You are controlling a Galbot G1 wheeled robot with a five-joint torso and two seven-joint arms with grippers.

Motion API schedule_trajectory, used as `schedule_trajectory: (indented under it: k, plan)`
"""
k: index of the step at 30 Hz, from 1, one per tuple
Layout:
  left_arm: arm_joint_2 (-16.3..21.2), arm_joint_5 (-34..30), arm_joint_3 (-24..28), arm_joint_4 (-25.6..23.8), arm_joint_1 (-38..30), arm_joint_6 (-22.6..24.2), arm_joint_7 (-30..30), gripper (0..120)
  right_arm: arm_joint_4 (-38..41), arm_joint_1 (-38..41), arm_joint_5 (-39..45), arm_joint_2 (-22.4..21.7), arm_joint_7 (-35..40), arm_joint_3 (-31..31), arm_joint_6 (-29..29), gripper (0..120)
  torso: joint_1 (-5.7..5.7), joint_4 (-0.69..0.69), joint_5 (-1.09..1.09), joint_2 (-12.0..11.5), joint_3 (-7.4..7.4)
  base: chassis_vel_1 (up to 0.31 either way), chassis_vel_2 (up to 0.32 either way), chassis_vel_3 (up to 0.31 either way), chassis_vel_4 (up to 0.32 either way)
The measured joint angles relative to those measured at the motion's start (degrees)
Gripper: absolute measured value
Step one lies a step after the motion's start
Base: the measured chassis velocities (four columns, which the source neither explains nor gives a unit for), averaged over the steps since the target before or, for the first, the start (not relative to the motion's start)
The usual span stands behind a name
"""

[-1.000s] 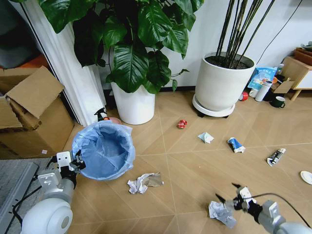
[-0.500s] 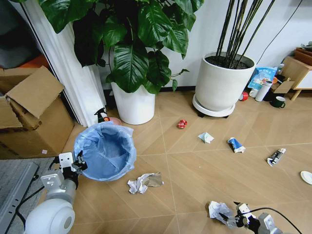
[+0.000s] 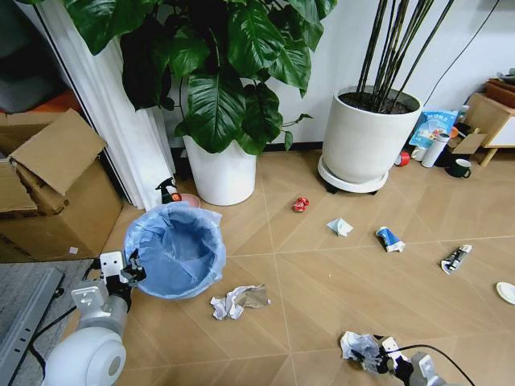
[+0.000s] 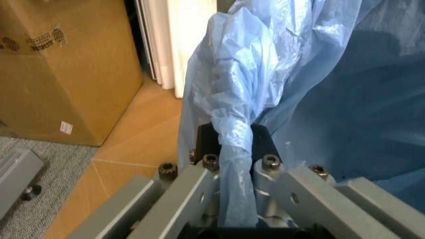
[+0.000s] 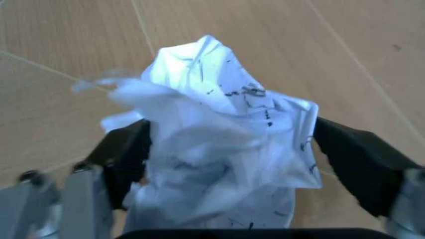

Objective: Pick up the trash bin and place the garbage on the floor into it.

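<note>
Your left gripper is clenched on the trash bin rim (thin, slippery bag, near left), and the right gripper, jaws apart, straddles a light, soft paper wad near right, so squeeze its middle w/ care.

Crinkly light-blue plastic bag lining the small round trash bin; crumpled white paper wad flecked with black marks; light brown herringbone wood-look floor; red crushed piece
</note>
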Motion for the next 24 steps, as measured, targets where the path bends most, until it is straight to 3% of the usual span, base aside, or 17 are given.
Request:
schedule_trajectory:
  k: [17, 20, 24]
  plan:
    - [0.5, -0.1, 0.0, -1.0, 0.2, 0.2, 0.0, 0, -1.6, 0.4, -1.2, 4.4, 2.0, 1.2, 1.8, 25, 0.00, 0.00, 0.00, 0.0, 0.00, 0.000, 0.000, 0.000, 0.000]
    - [0.9, -0.2, 0.0, -1.2, 0.2, 0.3, 0.2, 0, -0.3, -0.2, -0.7, 4.6, 2.9, 1.4, 1.7, 9, 0.00, -0.01, 0.02, 0.0, 0.00, 0.000, 0.000, 0.000, 0.000]
    - [1.2, -0.3, -0.1, -1.2, 0.2, 0.4, 0.4, 0, 2.4, -0.8, 1.0, 4.1, 3.8, 1.8, 1.1, 0, 0.00, -0.01, 0.00, 0.0, 0.00, 0.000, 0.000, 0.000, 0.000]
